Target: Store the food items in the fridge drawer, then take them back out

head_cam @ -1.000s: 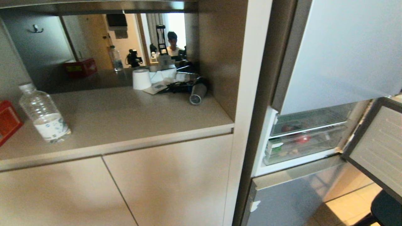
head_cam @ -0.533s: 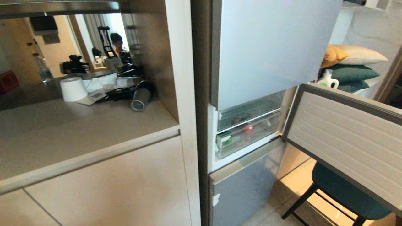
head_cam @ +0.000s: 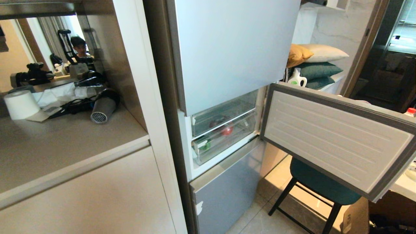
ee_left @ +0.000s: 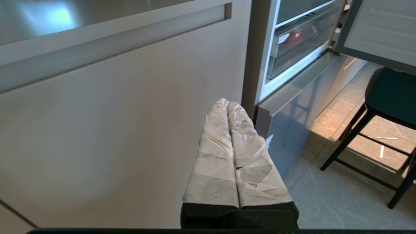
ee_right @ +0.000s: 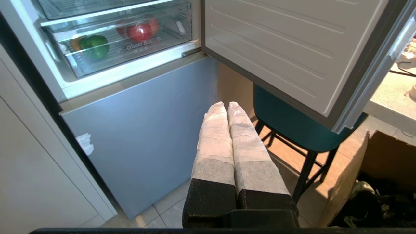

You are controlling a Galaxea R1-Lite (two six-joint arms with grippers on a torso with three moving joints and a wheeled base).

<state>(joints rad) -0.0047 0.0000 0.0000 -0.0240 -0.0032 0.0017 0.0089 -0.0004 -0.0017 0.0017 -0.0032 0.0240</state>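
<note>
Two long fingers (ee_left: 227, 146) on the left gripper (ee_left: 227, 103), wrapped in crinkly white tape with grey patches, set in a chunky black base. Same look on the right gripper (ee_right: 226, 105): white taped fingers (ee_right: 216, 139), rough black block below, thin black edge underneath.

Two claws: the left claw (ee_left: 227, 105) and the right claw (ee_right: 224, 107), each with two wrapped fingers pressed together.

Two clear drawers stacked in the fridge; the lower drawer (ee_right: 130, 53) holds one green pepper (ee_right: 95, 45), one red fruit (ee_right: 139, 31) (a second red shape beside it may be a reflection) and one small yellowish thing behind the pepper, too hidden to name.

One open door (head_cam: 334, 136). One stool (head_cam: 312, 185). One hair dryer (head_cam: 102, 109) and one white roll (head_cam: 20, 104) on the counter (head_cam: 65, 146). Four stacked pillows (head_cam: 317, 61). One white jug (head_cam: 297, 79). One cardboard box (ee_right: 373, 169). One person (head_cam: 79, 48), mirrored.
</note>
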